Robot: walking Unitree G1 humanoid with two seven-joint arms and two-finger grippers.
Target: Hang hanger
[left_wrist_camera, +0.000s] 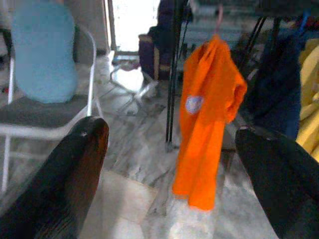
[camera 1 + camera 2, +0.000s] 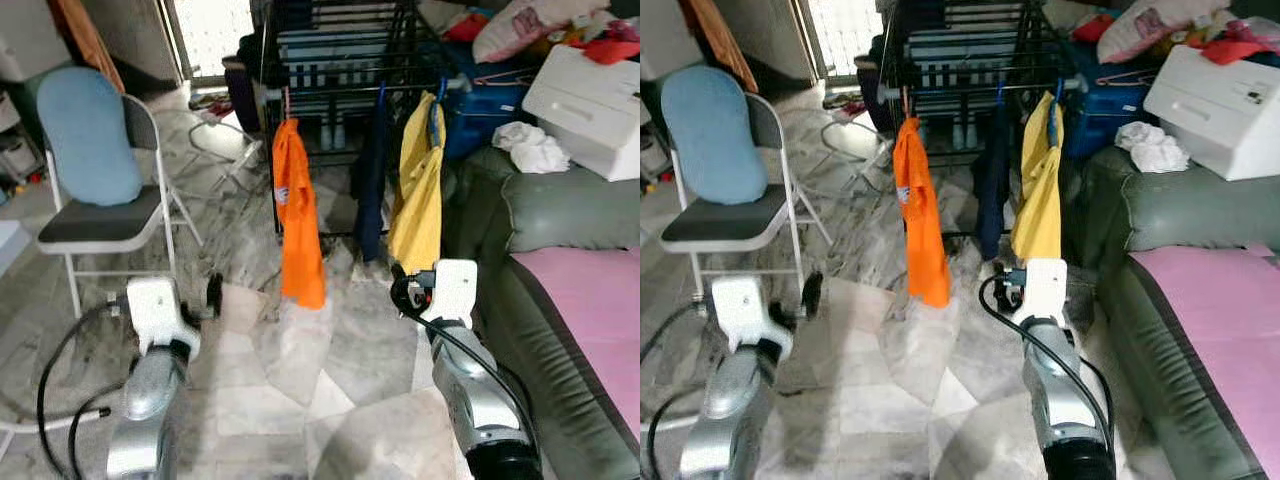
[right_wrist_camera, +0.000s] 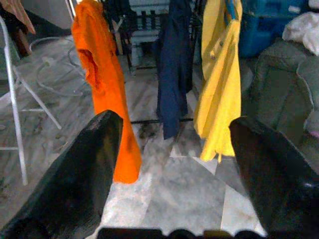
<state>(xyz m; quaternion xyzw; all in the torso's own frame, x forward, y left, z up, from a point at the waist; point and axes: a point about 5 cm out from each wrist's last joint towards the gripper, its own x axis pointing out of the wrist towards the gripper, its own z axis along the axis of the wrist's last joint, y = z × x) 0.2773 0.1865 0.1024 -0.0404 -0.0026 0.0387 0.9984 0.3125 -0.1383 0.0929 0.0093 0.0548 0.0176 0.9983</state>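
A black drying rack [image 2: 340,60] stands ahead on the marble floor. From its front rail hang an orange shirt [image 2: 298,220] on a pink hanger [image 1: 218,15], a navy garment [image 2: 372,190], and a yellow shirt [image 2: 418,195] on a blue hanger [image 2: 440,95]. My left gripper [image 1: 169,134] is open and holds nothing; it is low and well short of the orange shirt. Higher than the yellow shirt's hem, my right gripper [image 3: 172,129] is also open and holds nothing, facing the navy and yellow garments.
A folding chair [image 2: 100,190] with a blue cushion stands at the left. A green sofa [image 2: 570,210] with a pink cover is at the right, with a white box [image 2: 590,100] and piled clothes behind it. Cables [image 2: 55,370] loop from my left gripper.
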